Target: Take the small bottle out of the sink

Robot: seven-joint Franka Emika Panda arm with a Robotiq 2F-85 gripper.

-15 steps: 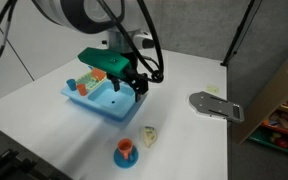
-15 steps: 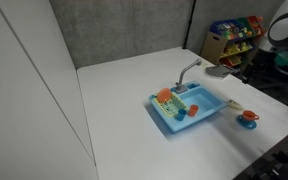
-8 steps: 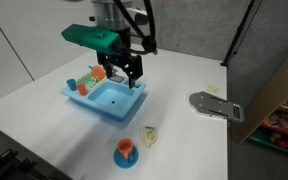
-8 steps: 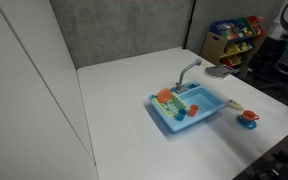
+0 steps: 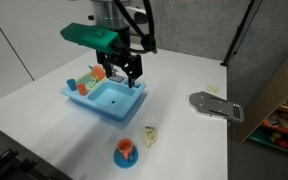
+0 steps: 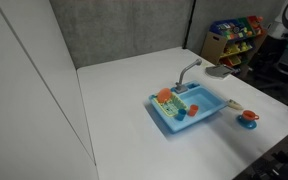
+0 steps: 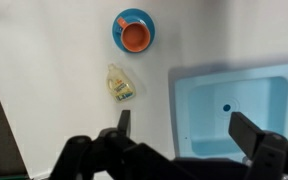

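Note:
The small bottle (image 5: 150, 135), pale with a yellow label, lies on the white table outside the blue toy sink (image 5: 106, 100), between the sink and an orange cup. In the wrist view the bottle (image 7: 121, 83) lies left of the sink (image 7: 234, 100). My gripper (image 5: 131, 70) hangs open and empty above the sink's far-right corner. In the wrist view its two fingers (image 7: 184, 128) straddle the sink's left rim. In the second exterior view the sink (image 6: 206, 110) shows, and the gripper is partly in frame at the right edge.
An orange cup on a blue saucer (image 5: 126, 152) stands near the table's front edge and also shows in the wrist view (image 7: 134, 32). Orange and red toys (image 5: 84, 85) sit at the sink's far end. A grey flat object (image 5: 214, 105) lies at right. A shelf of toys (image 6: 234, 38) stands behind.
From a second ago the gripper rose and shifted left from the sink's right rim. It has held still for the last half second. The bottle has not moved.

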